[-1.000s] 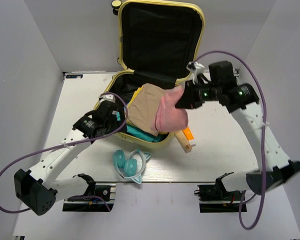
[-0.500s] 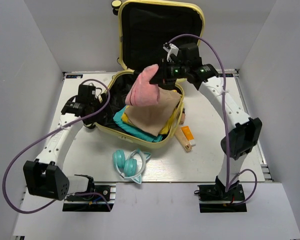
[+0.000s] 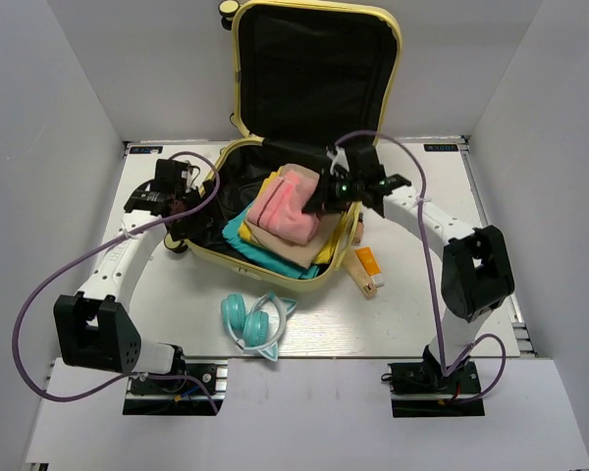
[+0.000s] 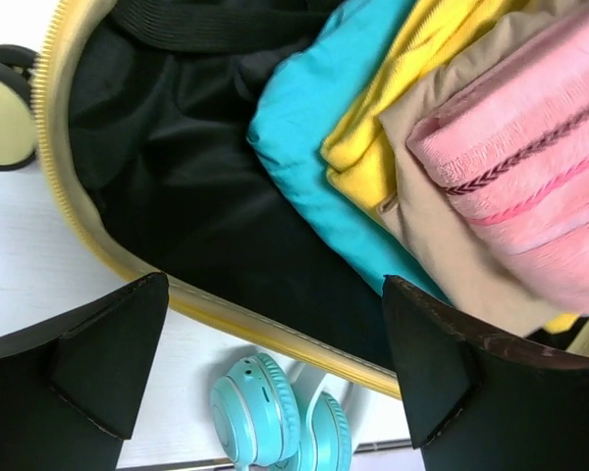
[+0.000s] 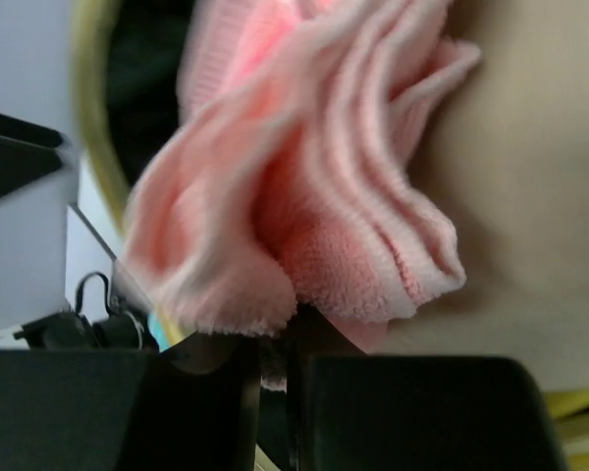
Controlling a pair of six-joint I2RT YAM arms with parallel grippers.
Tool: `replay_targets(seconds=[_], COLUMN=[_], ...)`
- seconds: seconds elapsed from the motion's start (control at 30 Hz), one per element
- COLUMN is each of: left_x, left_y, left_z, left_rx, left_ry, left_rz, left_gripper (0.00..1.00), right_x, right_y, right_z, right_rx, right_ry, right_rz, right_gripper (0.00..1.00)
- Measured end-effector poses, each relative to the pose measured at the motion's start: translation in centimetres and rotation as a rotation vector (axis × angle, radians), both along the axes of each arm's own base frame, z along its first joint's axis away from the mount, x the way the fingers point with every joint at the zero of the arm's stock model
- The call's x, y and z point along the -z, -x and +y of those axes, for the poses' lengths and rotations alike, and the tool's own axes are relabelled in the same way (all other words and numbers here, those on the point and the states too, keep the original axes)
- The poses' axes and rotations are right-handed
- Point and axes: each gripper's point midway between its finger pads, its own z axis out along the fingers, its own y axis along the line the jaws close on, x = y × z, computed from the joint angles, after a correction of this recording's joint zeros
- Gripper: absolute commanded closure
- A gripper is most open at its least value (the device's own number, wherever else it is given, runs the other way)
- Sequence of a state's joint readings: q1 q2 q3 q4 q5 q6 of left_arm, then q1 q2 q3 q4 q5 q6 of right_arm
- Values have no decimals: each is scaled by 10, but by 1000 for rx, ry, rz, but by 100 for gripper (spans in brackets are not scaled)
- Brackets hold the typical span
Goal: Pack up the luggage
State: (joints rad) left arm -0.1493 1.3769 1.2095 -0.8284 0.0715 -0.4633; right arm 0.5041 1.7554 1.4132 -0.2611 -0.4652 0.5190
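The luggage (image 3: 238, 257) lies open on the table, its black-lined lid (image 3: 314, 69) standing up at the back. Inside is a stack of folded cloths: teal (image 4: 314, 147), yellow (image 4: 412, 88), beige (image 4: 452, 245), with a pink towel (image 3: 285, 211) on top. My right gripper (image 3: 316, 201) is low over the stack's right side, shut on an edge of the pink towel (image 5: 314, 196), whose folds bunch above the fingers (image 5: 226, 412). My left gripper (image 3: 188, 208) hovers open over the luggage's left rim (image 4: 226, 314) with nothing between its fingers (image 4: 108, 363).
Teal headphones (image 3: 257, 322) lie on the table in front of the luggage, also visible between the left fingers (image 4: 265, 422). An orange-and-white tube (image 3: 370, 267) lies to the right of the luggage. A caster wheel (image 4: 5, 108) sits at the luggage's left corner.
My right gripper carried the pink towel from the luggage's right side, up over it, then down onto the stack. The left arm drew back to the luggage's left rim.
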Motion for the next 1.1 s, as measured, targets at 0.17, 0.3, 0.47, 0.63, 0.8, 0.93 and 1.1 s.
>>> replay_targets(seconds=[0.17, 0.3, 0.47, 0.63, 0.8, 0.93, 1.1], left_x=[5, 7, -1, -12, -6, 13, 33], left_y=[-1, -6, -18, -47, -79, -94, -94], left_z=[-9, -24, -64, -100, -126, -145, -163], left_rx=[34, 97, 245, 332, 374, 411, 465], left_ry=[31, 33, 23, 23, 18, 9, 16], left_rz=[21, 16, -41, -97, -115, -95, -57], left_gripper=[0, 0, 0, 0, 11, 35, 71], right_x=[43, 18, 5, 6, 12, 7, -22], right_y=[25, 22, 15, 8, 7, 4, -1], right_z=[-17, -24, -38, -52, -67, -78, -79], right_rx=[40, 78, 135, 186, 222, 239, 197], right_ry=[42, 30, 56, 86, 143, 190, 200], right_rz=[115, 45, 26, 46, 70, 49, -17], right_gripper=[100, 100, 73, 37, 36, 79, 84])
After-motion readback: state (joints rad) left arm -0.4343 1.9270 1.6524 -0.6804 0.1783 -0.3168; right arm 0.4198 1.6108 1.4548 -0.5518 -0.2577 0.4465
